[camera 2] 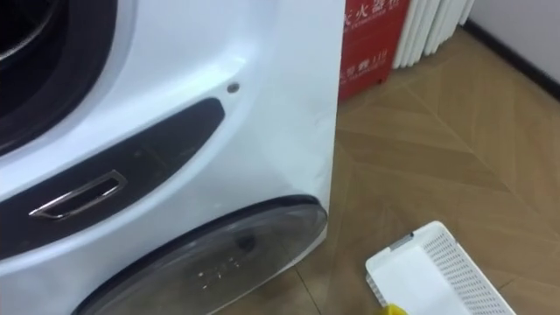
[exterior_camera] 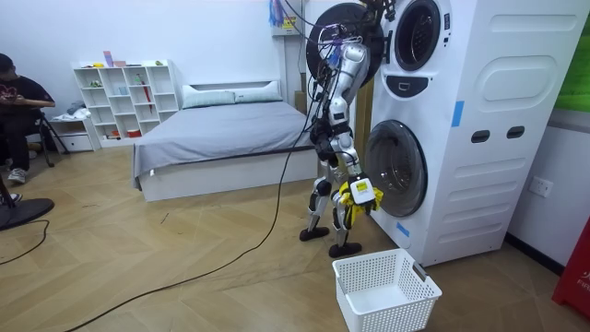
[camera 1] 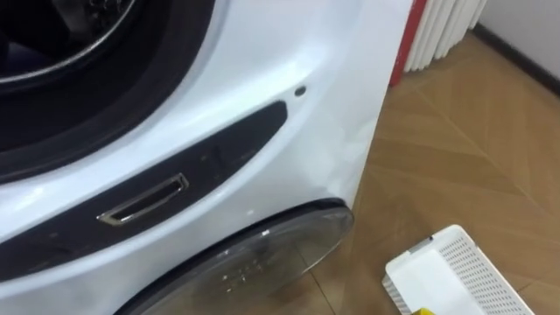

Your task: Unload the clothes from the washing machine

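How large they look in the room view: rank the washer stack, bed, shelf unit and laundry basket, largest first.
1. washer stack
2. bed
3. shelf unit and laundry basket look about alike; the basket is nearer the camera, so I leave them unranked.

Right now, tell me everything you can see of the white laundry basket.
The white laundry basket looks plastic: rectangular, with perforated lattice walls, an open top and a small grey piece on one rim. It stands upright on the wooden floor before the washing machine, apart from it, and looks empty.
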Robot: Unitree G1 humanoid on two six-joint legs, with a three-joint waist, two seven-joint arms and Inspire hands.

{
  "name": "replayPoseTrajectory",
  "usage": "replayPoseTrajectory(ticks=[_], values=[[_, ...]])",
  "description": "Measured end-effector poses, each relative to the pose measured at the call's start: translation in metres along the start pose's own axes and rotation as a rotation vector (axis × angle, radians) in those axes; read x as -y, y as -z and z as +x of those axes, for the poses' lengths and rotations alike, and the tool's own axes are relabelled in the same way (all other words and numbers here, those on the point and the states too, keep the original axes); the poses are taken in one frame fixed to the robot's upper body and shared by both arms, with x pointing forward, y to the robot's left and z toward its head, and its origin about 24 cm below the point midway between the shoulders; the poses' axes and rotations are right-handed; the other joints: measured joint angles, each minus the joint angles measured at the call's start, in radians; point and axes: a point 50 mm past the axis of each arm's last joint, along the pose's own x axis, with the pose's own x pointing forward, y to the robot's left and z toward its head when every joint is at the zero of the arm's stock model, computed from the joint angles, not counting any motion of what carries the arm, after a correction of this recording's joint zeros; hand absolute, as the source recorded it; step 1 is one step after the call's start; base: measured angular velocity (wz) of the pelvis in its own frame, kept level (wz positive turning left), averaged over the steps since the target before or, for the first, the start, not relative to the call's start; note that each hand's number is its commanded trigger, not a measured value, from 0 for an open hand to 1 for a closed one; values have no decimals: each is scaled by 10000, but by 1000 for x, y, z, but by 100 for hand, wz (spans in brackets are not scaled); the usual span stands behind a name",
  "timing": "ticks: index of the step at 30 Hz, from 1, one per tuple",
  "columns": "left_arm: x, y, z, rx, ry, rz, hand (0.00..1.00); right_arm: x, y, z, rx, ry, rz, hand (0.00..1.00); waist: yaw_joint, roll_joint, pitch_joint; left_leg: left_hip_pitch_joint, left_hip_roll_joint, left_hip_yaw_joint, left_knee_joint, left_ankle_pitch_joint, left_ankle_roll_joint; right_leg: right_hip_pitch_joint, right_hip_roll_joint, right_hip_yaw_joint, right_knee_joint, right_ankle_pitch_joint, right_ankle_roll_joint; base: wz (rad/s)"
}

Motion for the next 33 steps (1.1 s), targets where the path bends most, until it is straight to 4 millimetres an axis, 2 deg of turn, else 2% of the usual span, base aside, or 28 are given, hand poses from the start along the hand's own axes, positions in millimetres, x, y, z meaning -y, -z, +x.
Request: replayPoseTrajectory(ticks=[6,9,14,21,33], values=[[2,-6,0,299,-318,-113,0,10,-6,0,467,1548,13,100,63,-1,-1,-130,-17,37,25,55,19,-157,-43,-28,23,-2,1,2],[1,-6,0,313,-498,-167,0,16,-9,-1,624,2335,50,100,52,-17,-11,-146,-159,65,-194,190,52,-325,-110,26,109,-27,26,0],[3,-1,-2,163,-582,-196,0,24,-14,-2,800,3453,297,100,15,-111,1,-235,-315,95,-243,262,78,-522,-108,244,414,-175,170,0],[4,3,-3,95,-562,-223,0,32,-19,-1,868,4461,502,100,-24,-208,-2,-522,-372,67,-40,266,120,-739,-121,302,455,-122,240,2],[6,10,-5,-184,-543,-797,0,60,-47,2,1667,6143,297,100,-25,-224,-1,-583,-456,-32,-253,277,186,-893,-284,91,608,-118,171,2]])
